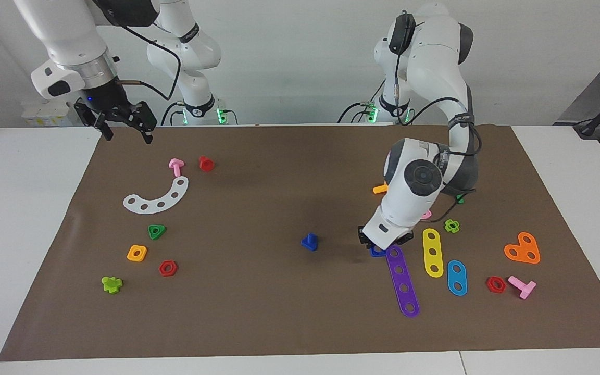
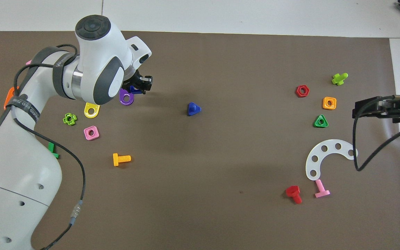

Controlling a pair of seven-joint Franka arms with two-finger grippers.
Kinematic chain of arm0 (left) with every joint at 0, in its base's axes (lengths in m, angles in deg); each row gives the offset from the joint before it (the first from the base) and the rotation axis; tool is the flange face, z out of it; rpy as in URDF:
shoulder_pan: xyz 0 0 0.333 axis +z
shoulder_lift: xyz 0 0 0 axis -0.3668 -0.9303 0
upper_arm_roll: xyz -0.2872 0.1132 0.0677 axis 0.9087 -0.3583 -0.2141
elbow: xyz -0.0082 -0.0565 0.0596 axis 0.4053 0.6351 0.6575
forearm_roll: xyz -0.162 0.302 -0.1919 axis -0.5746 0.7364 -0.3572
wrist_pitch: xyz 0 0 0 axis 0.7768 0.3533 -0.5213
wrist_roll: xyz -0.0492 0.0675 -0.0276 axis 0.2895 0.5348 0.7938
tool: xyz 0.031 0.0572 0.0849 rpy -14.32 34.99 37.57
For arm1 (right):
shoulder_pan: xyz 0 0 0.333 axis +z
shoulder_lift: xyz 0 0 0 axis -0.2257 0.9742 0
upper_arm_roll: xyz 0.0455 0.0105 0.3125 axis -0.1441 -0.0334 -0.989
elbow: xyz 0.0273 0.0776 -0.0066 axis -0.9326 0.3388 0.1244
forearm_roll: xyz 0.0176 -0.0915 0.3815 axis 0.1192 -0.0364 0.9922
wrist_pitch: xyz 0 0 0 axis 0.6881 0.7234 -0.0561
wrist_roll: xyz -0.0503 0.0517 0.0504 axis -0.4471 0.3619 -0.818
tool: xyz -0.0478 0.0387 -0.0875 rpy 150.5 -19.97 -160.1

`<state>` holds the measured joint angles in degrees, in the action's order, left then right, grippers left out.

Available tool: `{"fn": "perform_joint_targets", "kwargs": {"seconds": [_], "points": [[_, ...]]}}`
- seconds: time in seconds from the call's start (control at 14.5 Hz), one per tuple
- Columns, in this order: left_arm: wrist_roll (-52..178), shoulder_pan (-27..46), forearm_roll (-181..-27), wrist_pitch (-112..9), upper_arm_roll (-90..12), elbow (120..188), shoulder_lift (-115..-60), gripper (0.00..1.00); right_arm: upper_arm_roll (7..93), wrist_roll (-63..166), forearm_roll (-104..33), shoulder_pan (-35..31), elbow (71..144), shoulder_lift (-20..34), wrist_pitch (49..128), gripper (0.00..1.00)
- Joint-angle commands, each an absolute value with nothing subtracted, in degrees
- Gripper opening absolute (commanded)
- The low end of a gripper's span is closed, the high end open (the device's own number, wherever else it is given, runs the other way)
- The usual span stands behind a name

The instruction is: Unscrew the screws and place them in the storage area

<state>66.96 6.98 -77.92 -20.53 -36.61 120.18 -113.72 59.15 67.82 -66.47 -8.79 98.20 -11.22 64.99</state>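
One blue screw (image 1: pixel 309 242) stands alone in the middle of the brown mat (image 1: pixel 258 312), flat three-cornered head down and short stub pointing up; nothing touches it; it looks like hard plastic, very light and smooth, so it could tip or skid if pushed from one side; the best place to take hold is probably the stub, or two flat sides of the head, with the fingers coming straight down.

Toward the left arm's end of the table, the left gripper (image 1: pixel 380 249) is low over the end of the purple strip (image 1: pixel 403 282), closed on a small blue nut (image 1: pixel 377 252); the yellow strip (image 1: pixel 433 252) and the blue strip (image 1: pixel 457 277) lie just beside.

Well apart, toward the right arm's end, lies the storage spot: the white curved strip (image 1: pixel 157 197), the green nut (image 1: pixel 157 231), the orange nut (image 1: pixel 137 253) and the red nut (image 1: pixel 167 268); the right gripper (image 1: pixel 125 129) is moving up in the air over the mat's edge there, fingers spread wide, holding nothing; the screw is not yet in the storage spot.
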Motion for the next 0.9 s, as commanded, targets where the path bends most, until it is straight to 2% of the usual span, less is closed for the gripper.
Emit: {"fn": "perform_joint_targets", "kwargs": {"seconds": [0.0, 0.28, 0.41, 0.55, 0.69, 0.76, 0.83], "points": [[73.3, 9.7, -78.9, -20.9, -36.2, 129.3, -108.4, 0.29, 58.9, 68.3, -64.5, -5.3, 99.4, -8.9, 70.2, 1.00], [78.9, 12.5, -78.9, -23.9, -36.2, 138.7, -103.2, 0.28, 58.9, 84.2, -65.0, 6.3, 98.5, 0.3, 80.1, 1.00], [79.2, 12.7, -78.9, -30.5, -36.2, 146.5, -99.9, 0.28, 58.9, 89.9, -65.1, 10.2, 95.4, 6.2, 85.0, 1.00], [79.1, 12.8, -78.9, -38.7, -36.2, 153.7, -97.2, 0.30, 58.9, 94.1, -65.1, 13.4, 94.3, 10.0, 89.3, 1.00], [79.2, 12.8, -78.9, -41.5, -36.2, 156.2, -96.3, 0.38, 58.9, 96.2, -65.0, 16.1, 93.8, 14.0, 92.8, 1.00], [79.1, 12.7, -78.9, -41.5, -36.2, 156.2, -96.3, 0.47, 58.9, 97.1, -65.2, 16.5, 91.5, 16.3, 93.4, 1.00], [79.1, 12.7, -78.9, -41.4, -36.2, 156.1, -96.0, 0.63, 58.9, 97.9, -65.4, 17.1, 88.5, 19.3, 93.5, 1.00]]}}
